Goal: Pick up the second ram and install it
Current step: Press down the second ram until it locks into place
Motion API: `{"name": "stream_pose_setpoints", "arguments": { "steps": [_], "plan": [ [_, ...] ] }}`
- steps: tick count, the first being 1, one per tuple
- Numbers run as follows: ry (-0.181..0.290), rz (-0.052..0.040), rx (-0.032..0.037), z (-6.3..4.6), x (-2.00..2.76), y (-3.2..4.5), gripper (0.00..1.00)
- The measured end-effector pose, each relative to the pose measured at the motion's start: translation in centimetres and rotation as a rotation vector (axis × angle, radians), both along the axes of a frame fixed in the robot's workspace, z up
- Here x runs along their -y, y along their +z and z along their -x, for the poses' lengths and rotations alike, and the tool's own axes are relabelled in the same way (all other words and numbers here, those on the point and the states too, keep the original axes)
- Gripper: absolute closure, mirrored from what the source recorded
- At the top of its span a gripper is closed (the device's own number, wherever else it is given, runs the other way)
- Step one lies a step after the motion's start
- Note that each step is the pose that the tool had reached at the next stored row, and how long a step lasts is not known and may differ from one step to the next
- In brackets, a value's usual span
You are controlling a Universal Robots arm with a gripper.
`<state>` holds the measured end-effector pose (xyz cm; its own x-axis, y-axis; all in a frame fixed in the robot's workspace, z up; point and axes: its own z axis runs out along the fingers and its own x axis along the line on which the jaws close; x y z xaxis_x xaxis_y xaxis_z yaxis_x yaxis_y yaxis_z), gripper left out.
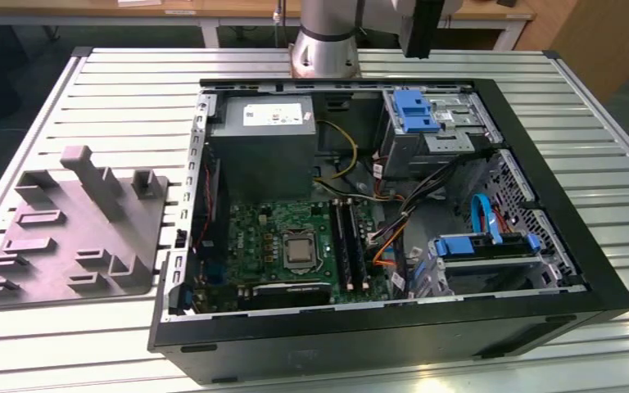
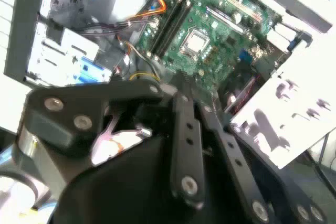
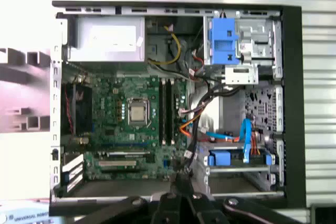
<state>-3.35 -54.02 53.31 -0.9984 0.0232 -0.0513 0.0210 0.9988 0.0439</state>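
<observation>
Exterior view: the second ram (image 1: pixel 357 243), a thin black strip, is seated upright beside a matching stick (image 1: pixel 340 243) on the green motherboard (image 1: pixel 262 233), long axis front-to-back in the open pc case (image 1: pixel 533 147). It lies well below the gripper (image 1: pixel 421 33), which is cut off at frame top.

First wrist view: ram (image 3: pixel 171 113) far from the dark metal gripper (image 3: pixel 181 203); tips hidden, can't tell if open.

Second wrist view: ram (image 2: pixel 173 24) runs diagonally; linkage blocks the foreground.
</observation>
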Motion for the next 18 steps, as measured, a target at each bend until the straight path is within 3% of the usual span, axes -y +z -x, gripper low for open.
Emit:
{"name": "stream_pose_setpoints", "arguments": {
  "steps": [18],
  "plan": [
    [0.000, 0.0002, 0.0000, 0.00, 0.00, -0.12, 0.90]
  ]
}}
